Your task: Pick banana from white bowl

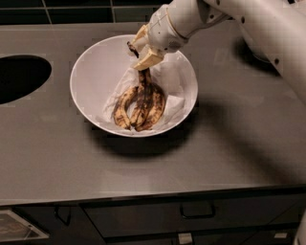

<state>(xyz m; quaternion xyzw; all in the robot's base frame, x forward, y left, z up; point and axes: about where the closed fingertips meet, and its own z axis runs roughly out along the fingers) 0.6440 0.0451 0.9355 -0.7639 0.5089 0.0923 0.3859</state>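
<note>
The white bowl [91, 72], lined with crumpled white paper [174, 91], sits on the grey counter. In it lies a bunch of overripe bananas. The banana [144, 98] is the long, darkest one in the middle, with its dark stem [132, 48] pointing up and back. Two yellower spotted bananas [123, 109] lie beside it. My gripper [142, 49] reaches in from the upper right, over the bowl's far side. Its cream fingers [148, 59] are closing around the stem end, which is raised while the bananas' lower ends rest on the paper.
A dark round opening [19, 76] is cut into the counter at the left. Dark tiles [71, 12] run along the back. Below the counter's front edge [143, 194] are drawers with handles [197, 210]. My white arm [258, 28] crosses the upper right.
</note>
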